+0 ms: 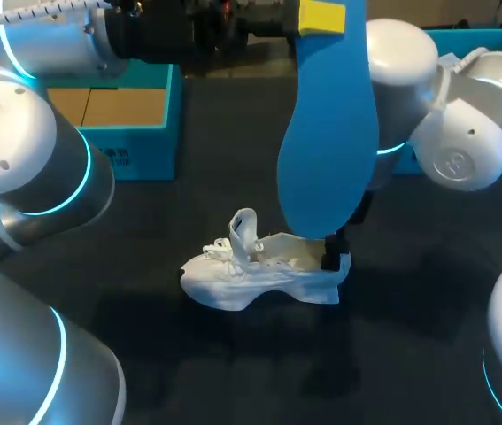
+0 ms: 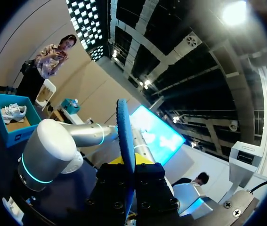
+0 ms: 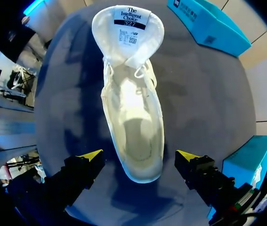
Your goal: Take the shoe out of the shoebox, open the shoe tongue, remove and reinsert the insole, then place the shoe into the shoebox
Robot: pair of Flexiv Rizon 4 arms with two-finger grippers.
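We logged the left gripper (image 2: pixel 132 182) as clenched on the insole (image 2: pixel 124 136), which we saw edge-on, rising straight out between the black fingers. In the head view this gripper (image 1: pixel 321 16) sat at the upper edge, and a yellow tip showed with the black body to its left. The blue insole (image 1: pixel 326 133) hung from it, wider end down. Its lower end overlapped the shoe's heel there, and we could not tell from that view whether they touched.

The right gripper (image 3: pixel 139 155) was released. Its yellow tips stood to either side of the heel of the shoe (image 3: pixel 133 117), with a gap on each side. From overhead the insole covered most of this gripper (image 1: pixel 335 252), leaving only a dark piece visible at the heel.

The shoe (image 1: pixel 259 274) was white and stood on its sole mid-table (image 1: pixel 410 336). The tongue (image 3: pixel 127 28) was folded out forward, and the pale inside was in plain sight.

The box (image 1: pixel 135 133) was teal, open and brown inside. It stood far-left, well apart from the shoe, and one end was hidden by the left arm (image 1: pixel 38 150). Another teal piece (image 1: pixel 485 40) stood far-right behind the right arm (image 1: pixel 463 142). It was mostly hidden, and we could not tell whether it was a box or a lid. Dark table surface showed all round the shoe.
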